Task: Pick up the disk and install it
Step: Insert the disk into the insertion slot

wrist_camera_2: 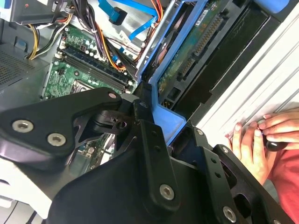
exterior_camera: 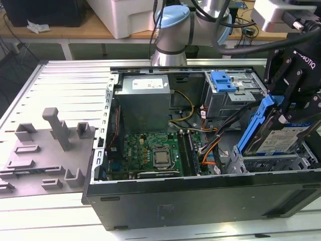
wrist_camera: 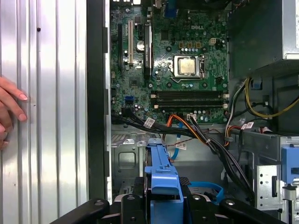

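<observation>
The disk (exterior_camera: 282,139), silver with a white-and-blue label and a blue bracket (exterior_camera: 257,120), hangs tilted on edge over the silver drive bay (exterior_camera: 266,163) at the exterior view's right end of the open computer case. My black gripper (exterior_camera: 287,106) is shut on it from above. The second wrist view shows the disk's green circuit side (wrist_camera_2: 187,60) and the bracket's end (wrist_camera_2: 168,122) between my fingers (wrist_camera_2: 145,121). In the first wrist view the bracket (wrist_camera: 161,179) stands edge-on, just inside the case wall.
Inside the case lie the motherboard (exterior_camera: 150,153), the grey power-supply box (exterior_camera: 145,100), cable bundles (exterior_camera: 210,143) and a drive cage with a blue latch (exterior_camera: 223,80). A grey fixture (exterior_camera: 50,150) sits at the exterior view's left. A person's hand (wrist_camera_2: 261,135) (wrist_camera: 9,107) rests on the ribbed table beside the case.
</observation>
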{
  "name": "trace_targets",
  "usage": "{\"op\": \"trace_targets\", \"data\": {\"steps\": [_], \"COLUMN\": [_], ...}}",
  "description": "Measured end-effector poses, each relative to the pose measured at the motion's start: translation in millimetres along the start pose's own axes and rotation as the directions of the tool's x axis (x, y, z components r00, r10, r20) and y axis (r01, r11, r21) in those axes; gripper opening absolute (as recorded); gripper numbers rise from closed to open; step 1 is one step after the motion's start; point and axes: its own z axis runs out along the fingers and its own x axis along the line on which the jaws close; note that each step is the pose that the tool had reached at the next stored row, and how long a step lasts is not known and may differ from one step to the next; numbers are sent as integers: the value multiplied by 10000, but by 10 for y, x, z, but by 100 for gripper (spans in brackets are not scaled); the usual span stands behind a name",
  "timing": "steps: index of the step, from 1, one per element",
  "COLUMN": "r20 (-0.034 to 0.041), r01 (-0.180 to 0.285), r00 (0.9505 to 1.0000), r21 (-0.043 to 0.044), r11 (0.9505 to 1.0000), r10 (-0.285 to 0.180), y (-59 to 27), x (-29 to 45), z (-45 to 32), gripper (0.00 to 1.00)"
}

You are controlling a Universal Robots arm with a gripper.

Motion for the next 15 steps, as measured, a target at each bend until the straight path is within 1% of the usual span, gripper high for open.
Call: {"op": "trace_targets", "data": {"steps": [15], "r20": [0], "r01": [1], "r00": [10000], "r21": [19], "r11": [10000], "r10": [-1], "y": [-1], "x": [2], "z": [55], "gripper": [37]}}
